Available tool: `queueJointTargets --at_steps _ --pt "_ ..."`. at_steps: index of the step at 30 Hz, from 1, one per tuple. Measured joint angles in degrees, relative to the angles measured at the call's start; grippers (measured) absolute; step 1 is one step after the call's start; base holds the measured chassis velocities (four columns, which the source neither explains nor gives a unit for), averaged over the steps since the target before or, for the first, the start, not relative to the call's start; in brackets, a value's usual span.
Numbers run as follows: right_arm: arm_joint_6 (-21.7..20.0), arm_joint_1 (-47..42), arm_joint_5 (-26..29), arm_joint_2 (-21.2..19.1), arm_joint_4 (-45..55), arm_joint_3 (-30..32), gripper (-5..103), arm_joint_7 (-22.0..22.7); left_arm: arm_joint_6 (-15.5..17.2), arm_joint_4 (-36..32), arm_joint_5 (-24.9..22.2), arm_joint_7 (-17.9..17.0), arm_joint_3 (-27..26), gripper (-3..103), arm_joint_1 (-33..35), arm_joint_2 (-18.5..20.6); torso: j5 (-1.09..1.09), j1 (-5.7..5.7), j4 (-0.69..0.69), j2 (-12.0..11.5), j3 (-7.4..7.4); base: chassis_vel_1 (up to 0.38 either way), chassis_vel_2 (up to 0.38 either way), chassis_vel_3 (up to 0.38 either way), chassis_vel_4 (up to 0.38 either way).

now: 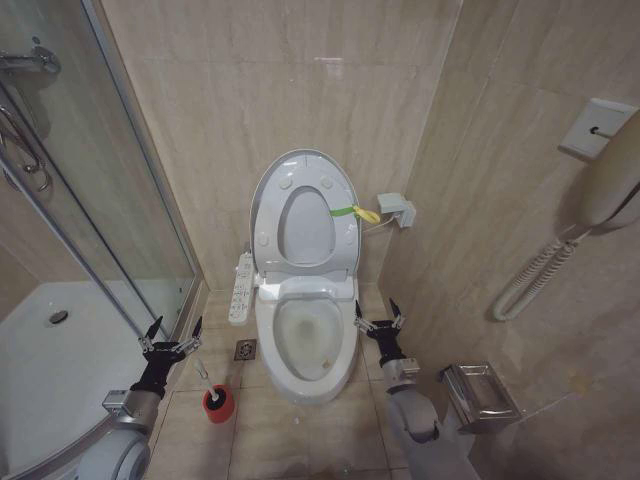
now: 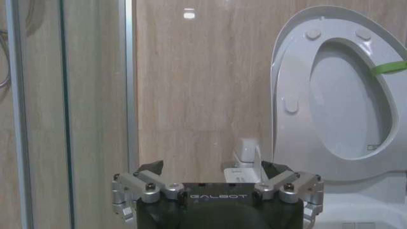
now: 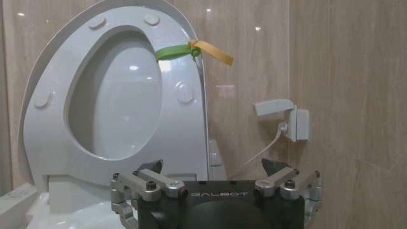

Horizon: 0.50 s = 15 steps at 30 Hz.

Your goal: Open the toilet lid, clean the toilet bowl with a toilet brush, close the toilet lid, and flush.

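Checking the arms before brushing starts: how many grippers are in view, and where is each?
2. The left gripper hangs open above the toilet brush, beside the shower tray; the right gripper is open at the toilet bowl's other side.

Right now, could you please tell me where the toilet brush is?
In the head view, the toilet brush stands in its red holder on the floor, left of the toilet bowl, just beside the left pincer.

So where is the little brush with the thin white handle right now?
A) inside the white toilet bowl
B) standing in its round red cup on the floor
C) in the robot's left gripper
B: the toilet brush stands in its red holder on the floor tiles, left of the white ceramic toilet bowl, near the open left gripper.
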Motion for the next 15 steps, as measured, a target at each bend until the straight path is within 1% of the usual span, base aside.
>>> queueJointTargets --at_steps 15 --pt "0.00 0.00 0.00 0.00 0.00 0.00 100 0.00 0.00 0.00 0.00 0.00 0.00 100 0.00 0.00 0.00 0.00 0.00 0.00 0.00 0.000 0.000 0.000 0.000"
